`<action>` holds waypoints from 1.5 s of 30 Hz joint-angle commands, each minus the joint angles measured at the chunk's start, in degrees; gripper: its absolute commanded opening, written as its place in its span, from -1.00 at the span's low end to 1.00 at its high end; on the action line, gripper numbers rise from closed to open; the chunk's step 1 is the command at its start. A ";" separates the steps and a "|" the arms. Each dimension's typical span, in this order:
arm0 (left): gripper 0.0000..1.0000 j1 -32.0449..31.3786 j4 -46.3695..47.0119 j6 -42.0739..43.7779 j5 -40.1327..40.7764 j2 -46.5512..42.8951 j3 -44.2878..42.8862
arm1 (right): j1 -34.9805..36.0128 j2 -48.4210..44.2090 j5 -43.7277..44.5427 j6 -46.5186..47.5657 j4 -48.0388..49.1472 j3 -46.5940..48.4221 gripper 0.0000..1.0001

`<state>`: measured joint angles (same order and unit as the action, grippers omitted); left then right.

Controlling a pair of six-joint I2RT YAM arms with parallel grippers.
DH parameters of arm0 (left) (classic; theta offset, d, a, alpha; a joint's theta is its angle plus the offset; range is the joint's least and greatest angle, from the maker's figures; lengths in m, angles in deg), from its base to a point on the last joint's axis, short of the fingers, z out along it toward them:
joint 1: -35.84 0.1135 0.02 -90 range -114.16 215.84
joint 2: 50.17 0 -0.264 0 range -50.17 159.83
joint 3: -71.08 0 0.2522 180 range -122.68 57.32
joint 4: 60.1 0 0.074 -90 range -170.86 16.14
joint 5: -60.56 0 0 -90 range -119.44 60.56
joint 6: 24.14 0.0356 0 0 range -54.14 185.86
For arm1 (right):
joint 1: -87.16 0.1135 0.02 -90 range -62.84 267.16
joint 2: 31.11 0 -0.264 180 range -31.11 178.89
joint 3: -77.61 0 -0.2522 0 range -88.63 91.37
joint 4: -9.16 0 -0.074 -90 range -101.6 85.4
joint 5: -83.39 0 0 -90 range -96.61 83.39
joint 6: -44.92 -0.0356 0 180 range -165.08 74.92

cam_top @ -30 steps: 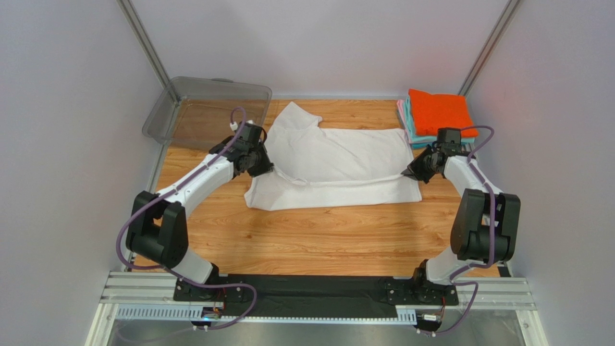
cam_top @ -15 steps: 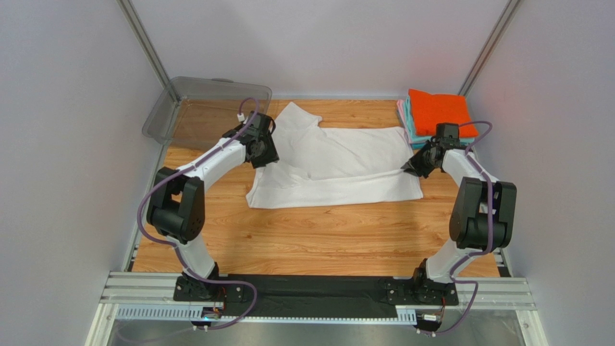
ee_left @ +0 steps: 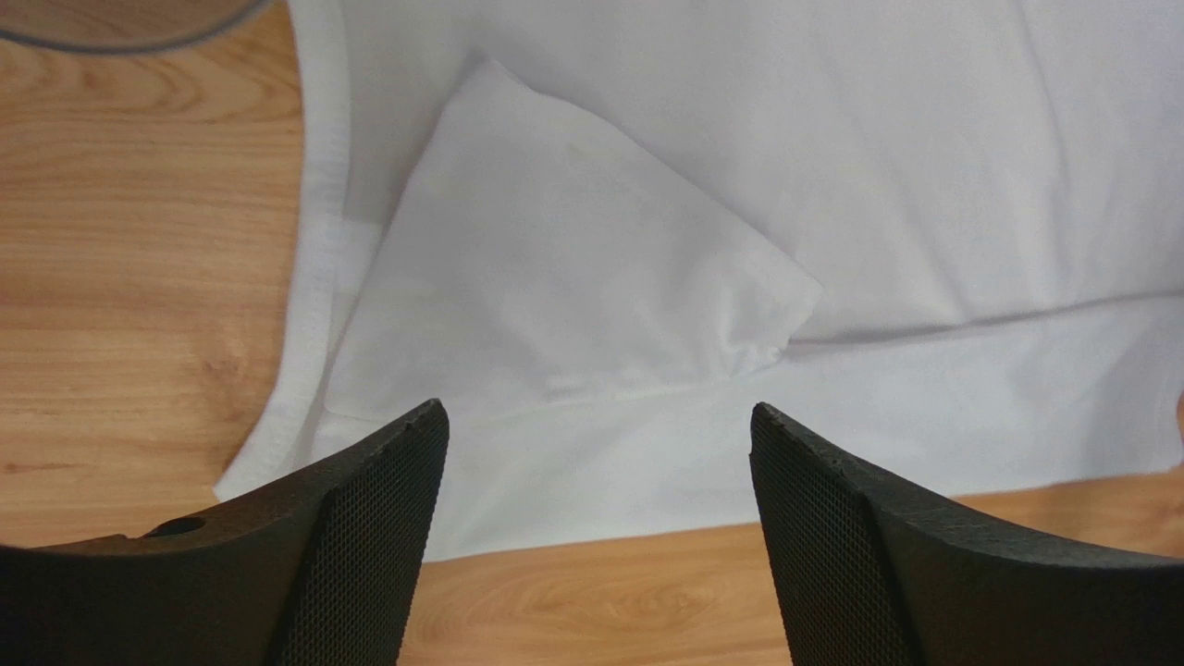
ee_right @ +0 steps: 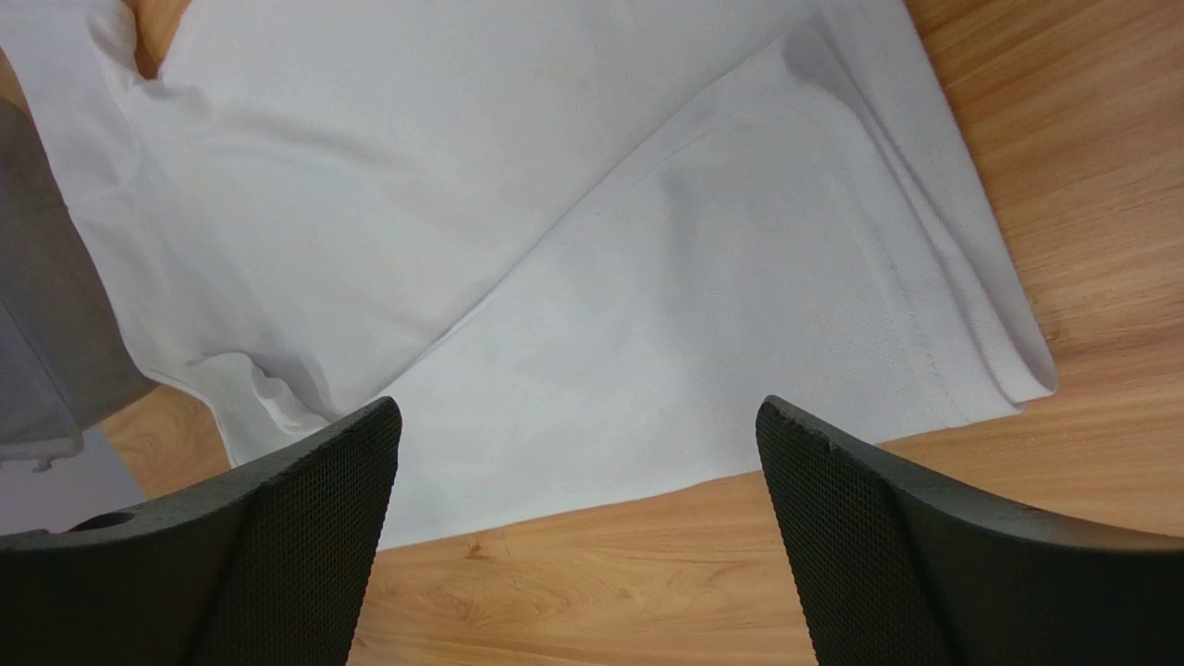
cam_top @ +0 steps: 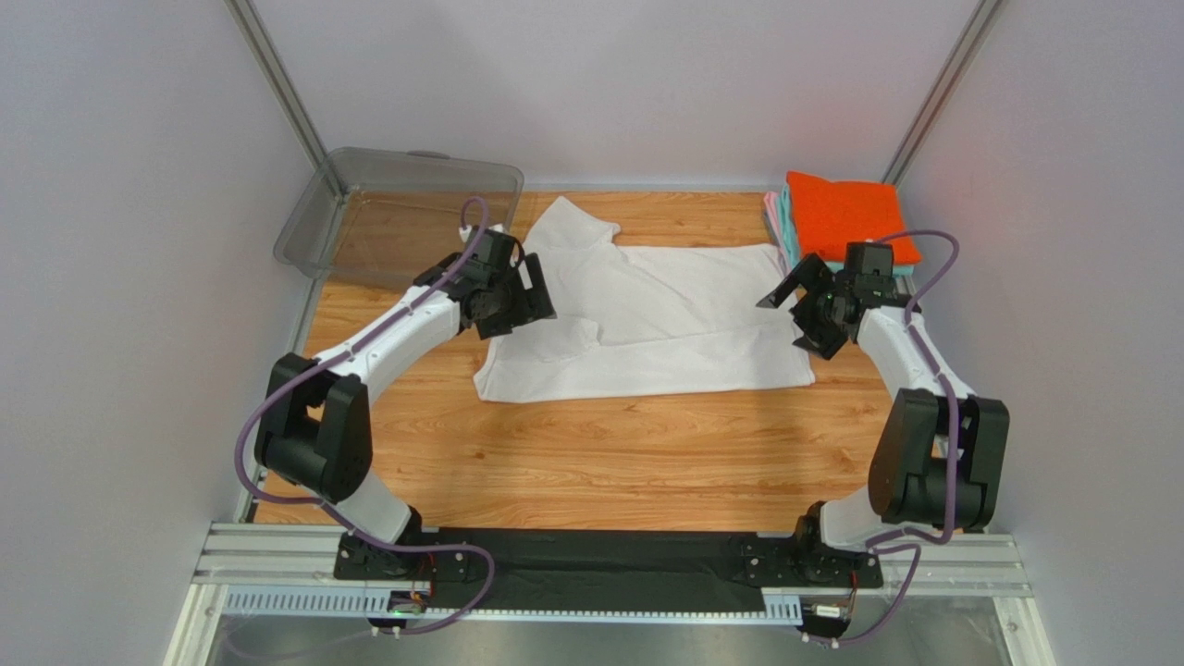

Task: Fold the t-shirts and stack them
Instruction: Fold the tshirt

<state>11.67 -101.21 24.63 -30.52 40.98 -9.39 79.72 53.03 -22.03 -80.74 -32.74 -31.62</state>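
Observation:
A white t-shirt (cam_top: 653,312) lies spread across the middle of the wooden table, partly folded lengthwise, with one sleeve folded onto its body (ee_left: 556,292). My left gripper (cam_top: 539,296) hovers open over the shirt's left end; in the left wrist view (ee_left: 598,411) nothing sits between its fingers. My right gripper (cam_top: 790,319) hangs open above the shirt's right hem (ee_right: 959,319), also empty (ee_right: 578,405). At the back right is a stack of folded shirts: orange (cam_top: 841,215) on top, teal (cam_top: 788,239) and pink (cam_top: 769,208) edges beneath.
A clear grey plastic bin (cam_top: 403,208) stands at the back left corner, close behind my left arm. Bare wood (cam_top: 626,458) stretches between the shirt and the arm bases. Walls close in on both sides.
Both grippers have gone from shut to open and let go of the white shirt's folded edge, lifting slightly off it. The shirt now lies flat.

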 commanded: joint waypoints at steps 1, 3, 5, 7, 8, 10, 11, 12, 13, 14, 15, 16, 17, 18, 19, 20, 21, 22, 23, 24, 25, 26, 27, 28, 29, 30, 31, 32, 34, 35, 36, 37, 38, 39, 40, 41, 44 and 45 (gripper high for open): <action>0.84 -1.24 6.16 -0.86 -7.60 0.25 2.55 | 2.68 -0.91 -1.37 3.74 1.42 -1.82 1.00; 0.99 -1.24 7.05 -1.22 -9.02 2.52 2.91 | 3.83 1.02 -1.28 5.07 1.60 -1.73 1.00; 0.99 -1.24 7.75 -0.87 -10.43 4.37 2.12 | 5.50 2.95 -0.67 7.27 1.69 -0.77 1.00; 0.99 -1.24 6.71 -0.17 -11.39 7.10 0.29 | 6.56 5.68 0.39 7.80 1.07 0.11 1.00; 0.99 -1.24 6.35 0.10 -11.75 7.89 -0.07 | 6.91 6.29 0.83 8.23 1.42 0.55 1.00; 1.00 -1.24 6.87 0.19 -11.58 9.39 0.18 | 7.18 8.14 2.23 8.24 1.77 0.47 1.00; 0.99 -1.24 7.05 0.19 -11.23 9.74 0.45 | 7.18 8.67 2.58 8.24 1.86 0.29 1.00; 0.99 -1.24 6.70 0.28 -11.05 10.53 0.88 | 7.18 9.81 2.68 8.06 1.77 0.12 1.00; 0.99 -1.24 6.61 0.71 -11.31 10.80 1.06 | 7.18 10.16 2.41 8.06 1.60 -0.23 1.00; 0.99 -1.24 6.52 1.41 -12.27 11.15 1.24 | 7.18 10.43 1.89 8.06 0.99 -1.19 1.00; 0.99 -1.24 5.48 2.29 -12.54 11.67 1.50 | 7.18 10.43 1.88 7.97 1.07 -1.99 1.00; 1.00 -1.24 4.95 2.65 -13.15 11.85 1.68 | 7.18 10.26 1.88 7.80 1.24 -3.13 1.00; 0.99 -1.24 4.33 3.26 -13.33 11.85 1.85 | 7.18 10.00 1.88 7.97 1.25 -4.01 1.00; 0.99 -1.32 3.72 3.79 -13.51 11.42 2.99 | 7.18 9.21 1.80 7.89 1.25 -5.76 1.00; 0.99 -1.33 3.71 3.62 -13.25 10.89 4.04 | 7.18 8.68 1.88 7.54 1.16 -6.82 1.00; 0.98 -1.33 3.80 3.53 -13.16 10.19 5.27 | 7.18 7.89 1.45 7.27 1.51 -7.87 1.00; 0.98 -1.33 3.80 3.27 -12.98 8.36 7.98 | 7.18 6.32 1.27 7.18 1.60 -9.10 1.00; 0.98 -1.33 3.89 2.48 -12.81 7.29 9.57 | 7.18 5.43 1.36 7.10 1.60 -11.11 1.00; 0.98 -1.41 3.89 2.21 -12.80 5.19 11.16 | 7.18 4.55 2.05 6.92 1.16 -12.27 1.00; 0.98 -1.41 4.06 1.69 -12.89 4.04 14.39 | 7.18 2.54 2.41 6.92 0.81 -13.32 1.00; 0.98 -1.94 4.06 1.16 -12.37 2.73 16.08 | 7.18 1.39 2.50 6.92 0.55 -15.42 1.00; 0.97 -2.29 4.06 0.72 -12.19 1.49 17.83 | 8.83 0.07 2.41 6.83 -0.15 -16.57 1.00; 0.97 -2.64 4.06 0.02 -12.28 -1.21 21.24 | 9.02 -2.90 2.41 6.66 -0.59 -17.72 1.00; 0.97 -3.43 3.98 -0.42 -12.19 -2.63 22.93 | 9.37 -4.41 2.76 5.52 -1.12 -20.60 1.00; 0.96 -3.70 3.80 -1.12 -11.84 -4.30 24.69 | 9.55 -6.25 3.37 4.82 -2.34 -21.93 1.00; 0.96 -3.96 3.10 -2.35 -11.75 -7.36 27.66 | 9.73 -10.27 3.38 4.29 -2.97 -23.42 1.00; 0.96 -4.57 2.92 -3.14 -11.58 -9.13 29.17 | 10.08 -12.49 3.47 2.72 -3.76 -25.96 1.00; 0.96 -4.93 2.40 -5.15 -11.05 -12.55 31.97 | 10.78 -17.03 3.73 2.18 -5.42 -27.47 1.00; 0.96 -6.59 2.04 -6.83 -10.78 -15.73 34.28 | 11.66 -21.71 3.64 0.69 -8.05 -29.41 1.00; 0.96 -7.21 1.61 -8.58 -10.87 -18.62 36.20 | 12.27 -26.09 4.08 -0.71 -9.11 -31.16 1.00; 0.96 -8.61 1.34 -9.47 -10.96 -20.04 37.09 | 13.67 -28.22 4.87 -1.68 -10.52 -31.78 1.00; 0.96 -9.40 0.82 -10.44 -10.70 -21.36 37.80 | 14.64 -30.41 5.74 -3.17 -11.75 -32.66 1.00; 0.96 -10.11 -0.58 -13.23 -9.22 -23.98 39.11 | 16.39 -34.53 5.67 -6.49 -12.28 -34.06 1.00; 0.96 -10.55 -1.73 -14.74 -8.68 -25.40 39.73 | 16.84 -36.22 5.58 -7.83 -13.16 -34.34 1.00; 0.96 -10.99 -2.69 -15.71 -8.33 -26.63 40.17 | 17.28 -37.89 5.58 -9.41 -15.26 -34.60 1.00; 0.96 -11.08 -3.66 -16.59 -7.89 -29.43 41.05 | 17.72 -40.95 6.01 -11.17 -16.32 -34.86 1.00; 0.96 -11.08 -7.44 -17.74 -5.52 -35.49 42.46 | 18.34 -45.88 8.29 -12.15 -20.36 -35.39 1.00; 0.96 -11.08 -9.02 -18.44 -5.07 -37.00 42.72 | 18.43 -46.86 8.82 -12.59 -21.51 -35.39 1.00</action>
<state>0.70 -102.06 9.96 -39.44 8.04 31.74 97.67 9.34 -16.47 -88.94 -48.83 -66.77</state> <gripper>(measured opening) 0.981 0.998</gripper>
